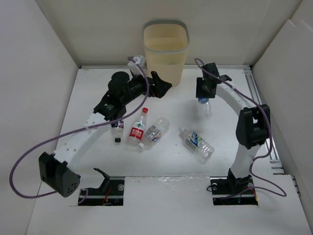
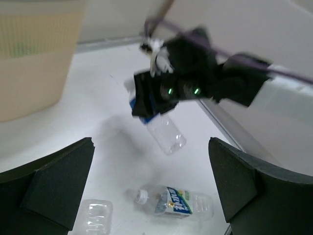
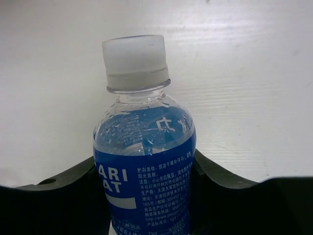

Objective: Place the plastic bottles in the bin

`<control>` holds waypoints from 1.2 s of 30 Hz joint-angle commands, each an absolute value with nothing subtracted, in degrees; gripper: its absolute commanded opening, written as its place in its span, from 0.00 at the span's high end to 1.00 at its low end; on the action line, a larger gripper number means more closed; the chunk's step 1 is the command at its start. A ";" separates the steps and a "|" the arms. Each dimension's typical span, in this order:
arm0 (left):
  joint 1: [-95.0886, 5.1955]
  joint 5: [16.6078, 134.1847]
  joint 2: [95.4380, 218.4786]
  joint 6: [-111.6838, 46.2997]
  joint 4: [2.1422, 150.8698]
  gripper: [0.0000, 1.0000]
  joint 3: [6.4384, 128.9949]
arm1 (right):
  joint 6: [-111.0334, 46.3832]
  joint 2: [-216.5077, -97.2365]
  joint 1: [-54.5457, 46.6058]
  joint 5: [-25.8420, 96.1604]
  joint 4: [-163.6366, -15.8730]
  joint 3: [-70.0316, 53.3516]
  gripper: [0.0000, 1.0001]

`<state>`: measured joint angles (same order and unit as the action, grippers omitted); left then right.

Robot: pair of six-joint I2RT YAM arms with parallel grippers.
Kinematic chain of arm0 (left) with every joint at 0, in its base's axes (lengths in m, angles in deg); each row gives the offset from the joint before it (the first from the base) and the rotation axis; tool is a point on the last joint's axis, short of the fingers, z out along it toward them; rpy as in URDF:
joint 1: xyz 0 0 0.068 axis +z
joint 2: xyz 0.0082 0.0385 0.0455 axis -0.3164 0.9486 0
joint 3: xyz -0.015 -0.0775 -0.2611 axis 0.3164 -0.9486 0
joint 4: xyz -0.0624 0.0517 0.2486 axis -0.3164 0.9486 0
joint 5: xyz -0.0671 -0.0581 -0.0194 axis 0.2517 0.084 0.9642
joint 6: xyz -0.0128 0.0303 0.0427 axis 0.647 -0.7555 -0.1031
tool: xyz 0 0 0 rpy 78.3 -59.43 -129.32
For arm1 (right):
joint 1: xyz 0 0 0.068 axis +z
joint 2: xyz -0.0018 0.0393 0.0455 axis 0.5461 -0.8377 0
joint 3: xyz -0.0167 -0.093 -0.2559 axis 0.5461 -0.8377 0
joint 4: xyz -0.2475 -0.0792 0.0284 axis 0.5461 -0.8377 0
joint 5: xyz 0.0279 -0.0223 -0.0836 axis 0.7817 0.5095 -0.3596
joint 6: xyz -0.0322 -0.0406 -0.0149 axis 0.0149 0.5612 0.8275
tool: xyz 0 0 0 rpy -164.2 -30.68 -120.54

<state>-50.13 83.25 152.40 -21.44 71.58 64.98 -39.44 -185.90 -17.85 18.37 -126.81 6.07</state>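
My left hand hangs over the far part of the bench, a little left of middle. Its jaws are wide with nothing between them, and its own camera shows bottles on the bench and my right hand holding another beyond the gap. Just to its right the bin stands upright at the middle of the far edge. From above I cannot make out whether anything lies in it, because the walls hide the bottom.

Nearer me, left of the bench's middle, three bottles lie close together. First comes a small dark-capped bottle. Next is a red-labelled bottle with its red cap toward the far edge. Then there is a clear bottle lying aslant, touching the red one or nearly so. Well apart, right of middle, lies a fourth bottle with a blue and green label.

Further right and toward the far edge, my right hand is closed on the blue-labelled bottle. Its fingers press the label from both sides, and the white cap sticks out beyond them. Whether the bottle's base is clear of the bench I cannot tell.

I judge the grasp made and the carry to be next. That calls for a lift, a swing left toward the far edge until the bottle is over the bin's mouth, and only then opening the jaws. My left hand sits close beside the bin, so I would bring the bottle in from the right side of the rim. Four bottles remain on the bench after this one.
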 commanded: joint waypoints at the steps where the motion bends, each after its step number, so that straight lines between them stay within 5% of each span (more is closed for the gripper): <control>1: -54.12 87.86 158.53 -23.00 66.84 0.00 67.96 | -40.98 -173.64 -19.82 19.92 -126.35 11.39 1.00; 7: -59.93 97.97 165.14 -23.00 58.59 0.00 69.99 | -45.69 -153.44 -27.37 54.72 -102.55 -2.83 1.00; 12: -62.13 100.43 167.94 -19.67 49.63 0.00 70.61 | -54.06 -147.60 -32.83 74.39 -91.28 -6.45 1.00; 19: -62.13 107.04 168.56 -9.57 25.04 0.00 65.95 | -63.12 -142.42 -29.86 79.64 -81.17 -8.56 1.00; 31: -64.50 108.62 177.61 -5.78 24.47 0.00 72.71 | -72.97 -144.08 -18.43 79.29 -64.74 -11.29 1.00; 33: -64.50 108.01 177.62 -5.78 22.55 0.13 72.11 | -72.97 -144.61 -18.42 78.68 -64.73 -10.59 0.96; 34: -64.50 107.22 176.83 -6.30 22.54 0.62 72.10 | -72.97 -144.61 -18.42 77.71 -64.73 -10.59 0.57; 35: -64.50 105.47 176.30 -6.82 23.84 0.89 72.10 | -72.97 -144.61 -18.42 76.92 -64.73 -11.19 0.31; 36: -64.50 101.28 175.78 -7.70 25.85 1.00 72.10 | -72.97 -143.91 -19.64 76.91 -64.73 -11.20 0.06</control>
